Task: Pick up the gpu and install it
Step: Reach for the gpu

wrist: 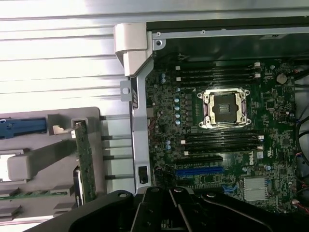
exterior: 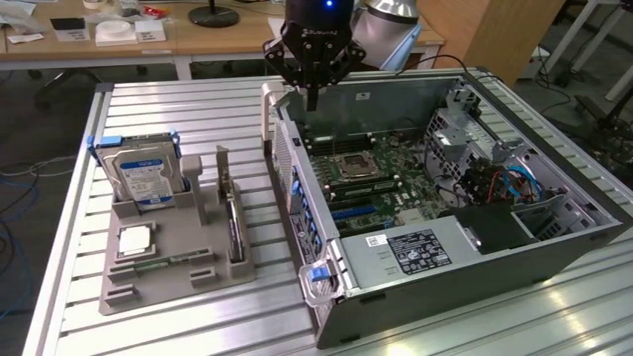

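- The gripper (exterior: 310, 100) hangs over the far edge of the open computer case (exterior: 475, 285), its fingers pressed together and holding nothing.
- The gpu (exterior: 233, 226) stands on edge in the grey holder (exterior: 178, 263), on the exterior view's left of the case, near the hard drive (exterior: 141, 174), so it is not yet picked up.
- On the motherboard (exterior: 371, 174), the blue slot (wrist: 199, 171) is bare, so both the pick-up and the install are left to do.

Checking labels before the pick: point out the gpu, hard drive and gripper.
gpu (wrist: 85, 159), wrist view, on its green board edge.
hard drive (exterior: 141, 178), exterior view, on its blue-white label.
gripper (exterior: 311, 104), exterior view, between its fingertips.
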Motion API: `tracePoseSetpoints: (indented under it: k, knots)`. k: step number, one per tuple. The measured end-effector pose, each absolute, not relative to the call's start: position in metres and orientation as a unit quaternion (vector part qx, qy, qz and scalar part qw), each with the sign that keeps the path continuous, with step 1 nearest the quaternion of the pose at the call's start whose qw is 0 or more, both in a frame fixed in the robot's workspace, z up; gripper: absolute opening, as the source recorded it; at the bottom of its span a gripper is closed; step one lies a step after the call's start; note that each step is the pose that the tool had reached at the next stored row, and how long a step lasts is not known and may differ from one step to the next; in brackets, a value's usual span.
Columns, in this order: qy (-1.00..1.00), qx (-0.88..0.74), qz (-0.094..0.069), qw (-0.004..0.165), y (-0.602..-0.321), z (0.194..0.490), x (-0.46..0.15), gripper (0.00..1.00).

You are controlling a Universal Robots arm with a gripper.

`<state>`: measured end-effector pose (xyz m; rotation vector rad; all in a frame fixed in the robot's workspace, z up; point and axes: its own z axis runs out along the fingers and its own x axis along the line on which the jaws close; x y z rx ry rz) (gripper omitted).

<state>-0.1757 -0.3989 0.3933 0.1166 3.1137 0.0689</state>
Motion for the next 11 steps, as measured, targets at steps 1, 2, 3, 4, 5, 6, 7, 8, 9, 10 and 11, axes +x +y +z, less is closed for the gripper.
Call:
tracePoseSetpoints:
  k: [1, 2, 3, 4, 5, 6, 7, 8, 9, 10, 11]
  knots:
    - [0.999, 0.037, 0.022, 0.012, -0.3988, 0.3933, -0.1767, 0.11]
    - [0.999, 0.037, 0.022, 0.013, -0.3988, 0.3933, -0.1776, 0.11]
    - [0.999, 0.037, 0.022, 0.012, -0.3988, 0.3933, -0.1786, 0.11]
    - [0.999, 0.037, 0.022, 0.012, -0.3988, 0.3933, -0.1795, 0.11]
    - [0.999, 0.037, 0.022, 0.012, -0.3988, 0.3933, -0.1805, 0.11]
    - [0.999, 0.037, 0.022, 0.012, -0.3988, 0.3933, -0.1814, 0.11]
    - [0.999, 0.037, 0.022, 0.012, -0.3989, 0.3933, -0.1825, 0.11]
    - [0.999, 0.037, 0.022, 0.012, -0.3989, 0.3933, -0.1834, 0.11]
    - [0.999, 0.037, 0.022, 0.012, -0.3989, 0.3933, -0.1843, 0.11]
    - [0.999, 0.037, 0.022, 0.012, -0.3989, 0.3933, -0.1852, 0.11]
    - [0.999, 0.037, 0.022, 0.012, -0.3989, 0.3933, -0.1861, 0.11]
